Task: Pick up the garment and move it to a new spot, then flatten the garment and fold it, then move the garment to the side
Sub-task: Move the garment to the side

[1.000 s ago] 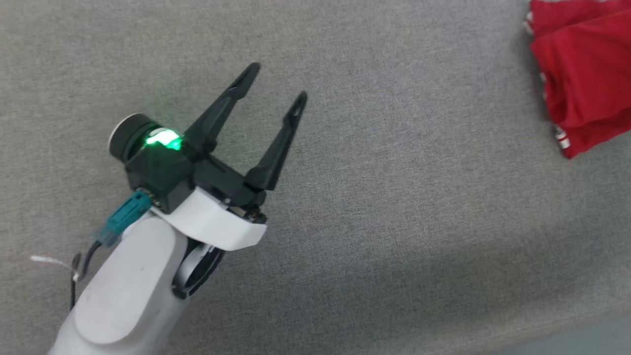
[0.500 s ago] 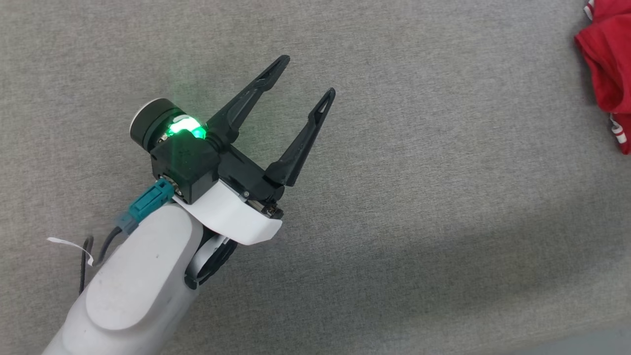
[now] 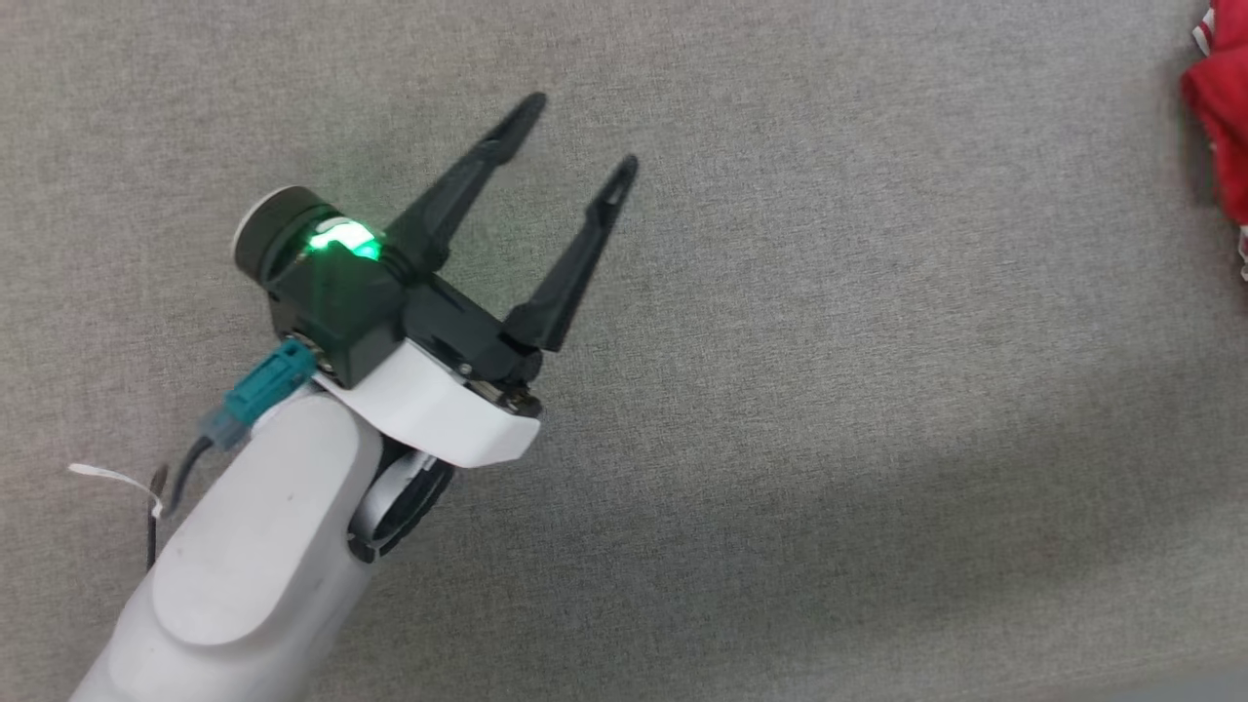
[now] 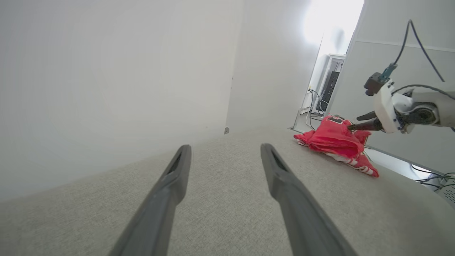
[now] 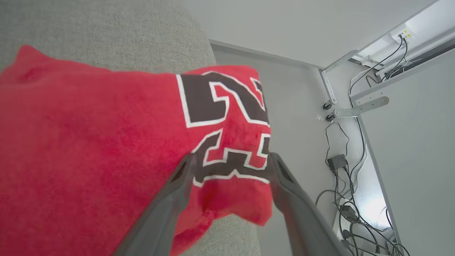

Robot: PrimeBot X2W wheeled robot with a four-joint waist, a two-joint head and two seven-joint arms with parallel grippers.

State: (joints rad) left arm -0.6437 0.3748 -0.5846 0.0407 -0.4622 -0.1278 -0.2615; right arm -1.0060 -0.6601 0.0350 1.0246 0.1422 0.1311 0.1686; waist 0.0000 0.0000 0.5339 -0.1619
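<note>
A wide table [image 3: 829, 390] covered in grey fabric is seen from above. The robot's left gripper [image 3: 575, 136] is held over the bare left part of the table. Its two long dark fingers are spread wide with nothing between them, and a small green light [image 3: 336, 239] glows on its wrist. The garment [image 3: 1219, 136], a red jersey, lies well apart from it at the far right edge of the head view, mostly cut off. From the left wrist, the garment is a crumpled red heap with white-striped trim, resting on the table near its far edge. The right gripper [image 4: 353, 121] is at the top of that heap with its fingertips apart. From the right wrist, its two fingers stand released and wide, with red cloth bearing a black, white-outlined 23 between and behind them. Whether the tips touch the cloth cannot be told. Beyond the table's edge, cables [image 5: 341, 170] trail on a pale floor.
</note>
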